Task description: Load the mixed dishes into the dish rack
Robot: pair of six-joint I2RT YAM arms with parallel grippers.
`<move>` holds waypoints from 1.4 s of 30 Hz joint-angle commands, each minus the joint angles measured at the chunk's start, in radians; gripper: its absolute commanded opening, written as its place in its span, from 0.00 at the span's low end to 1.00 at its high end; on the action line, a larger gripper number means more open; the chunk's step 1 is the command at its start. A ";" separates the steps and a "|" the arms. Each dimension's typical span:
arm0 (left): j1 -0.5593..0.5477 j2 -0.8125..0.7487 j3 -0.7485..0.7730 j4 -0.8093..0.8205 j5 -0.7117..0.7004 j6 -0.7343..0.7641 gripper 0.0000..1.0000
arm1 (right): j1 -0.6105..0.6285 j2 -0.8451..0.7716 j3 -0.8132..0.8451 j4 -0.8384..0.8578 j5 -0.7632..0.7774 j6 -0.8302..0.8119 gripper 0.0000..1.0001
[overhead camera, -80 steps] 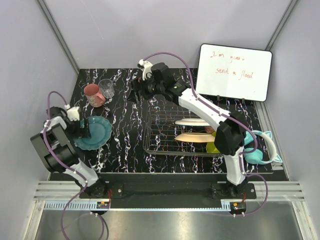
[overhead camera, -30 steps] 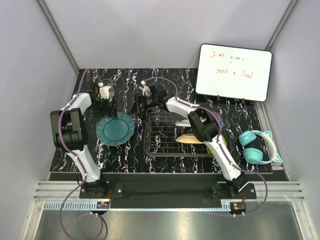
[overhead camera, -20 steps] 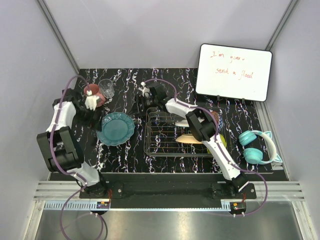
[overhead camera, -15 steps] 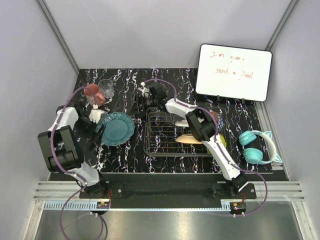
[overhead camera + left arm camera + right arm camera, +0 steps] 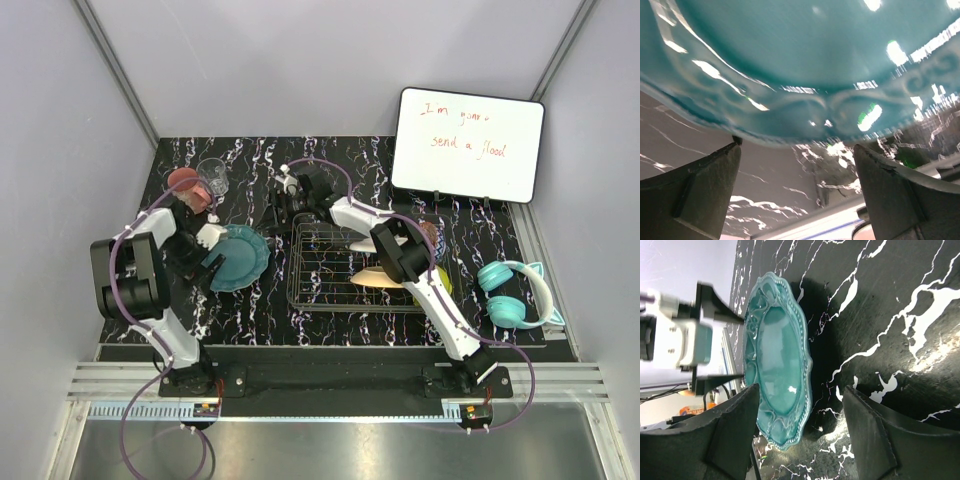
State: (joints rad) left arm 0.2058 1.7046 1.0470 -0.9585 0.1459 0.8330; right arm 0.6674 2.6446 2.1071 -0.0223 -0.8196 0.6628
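1. Black marbled surface (image 5: 330,160) carried the teal plate (image 5: 240,258), resting just left of the dish rack (image 5: 300,300), not yet loaded.
2. Your left pincer (image 5: 796,146) stood wide apart at its rim, likely to grab an edge.
3. Your right pincer (image 5: 801,386) gaped empty, facing it.

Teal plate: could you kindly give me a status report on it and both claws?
Left claw open at teal plate rim, no grip. Right claw open, empty, by dish rack. Plate on table, outside rack. Pink mug near left claw.
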 commanded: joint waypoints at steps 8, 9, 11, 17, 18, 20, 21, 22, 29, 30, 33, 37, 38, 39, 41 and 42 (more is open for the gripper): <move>-0.095 0.167 0.212 0.090 0.046 -0.133 0.99 | -0.003 0.071 0.024 0.062 -0.033 0.038 0.73; -0.114 0.173 0.231 0.089 0.052 -0.138 0.99 | -0.006 0.072 0.022 0.064 -0.033 0.044 0.73; -0.129 0.190 0.246 0.092 0.061 -0.153 0.99 | -0.006 0.072 0.013 0.076 -0.038 0.049 0.71; -0.184 0.248 0.320 0.095 0.087 -0.199 0.99 | -0.015 0.078 -0.021 0.151 -0.058 0.110 0.52; -0.190 0.256 0.337 0.095 0.092 -0.205 0.99 | -0.015 0.080 -0.024 0.159 -0.061 0.116 0.46; -0.201 0.273 0.350 0.095 0.100 -0.221 0.99 | -0.020 0.080 -0.033 0.163 -0.061 0.121 0.38; -0.200 0.277 0.358 0.095 0.103 -0.224 0.99 | -0.023 0.080 -0.036 0.162 -0.061 0.121 0.26; -0.201 0.280 0.360 0.096 0.101 -0.225 0.99 | -0.026 0.078 -0.039 0.163 -0.059 0.123 0.21; -0.223 0.251 0.334 0.106 0.087 -0.233 0.99 | -0.045 0.069 -0.030 0.160 -0.056 0.123 0.00; -0.223 0.242 0.326 0.104 0.086 -0.235 0.99 | -0.046 0.068 -0.027 0.160 -0.056 0.120 0.00; -0.209 0.170 0.295 0.089 0.089 -0.242 0.99 | -0.054 0.049 -0.004 0.131 -0.043 0.090 0.00; -0.145 0.000 0.283 0.024 0.136 -0.250 0.99 | -0.066 0.014 0.068 0.041 -0.006 0.022 0.00; -0.105 -0.031 0.285 0.011 0.148 -0.249 0.99 | -0.071 -0.006 0.085 0.030 0.003 -0.014 0.00; -0.082 -0.058 0.289 -0.020 0.161 -0.249 0.99 | -0.072 -0.015 0.121 -0.006 0.016 -0.031 0.00; -0.008 -0.131 0.301 -0.057 0.202 -0.235 0.99 | -0.080 -0.046 0.152 -0.040 0.046 -0.072 0.00; 0.016 -0.149 0.306 -0.093 0.214 -0.227 0.99 | -0.083 -0.054 0.178 -0.042 0.056 -0.080 0.00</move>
State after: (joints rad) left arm 0.1131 1.6867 1.3186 -0.9665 0.2657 0.5934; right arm 0.6163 2.6583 2.1502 -0.0681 -0.7498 0.6552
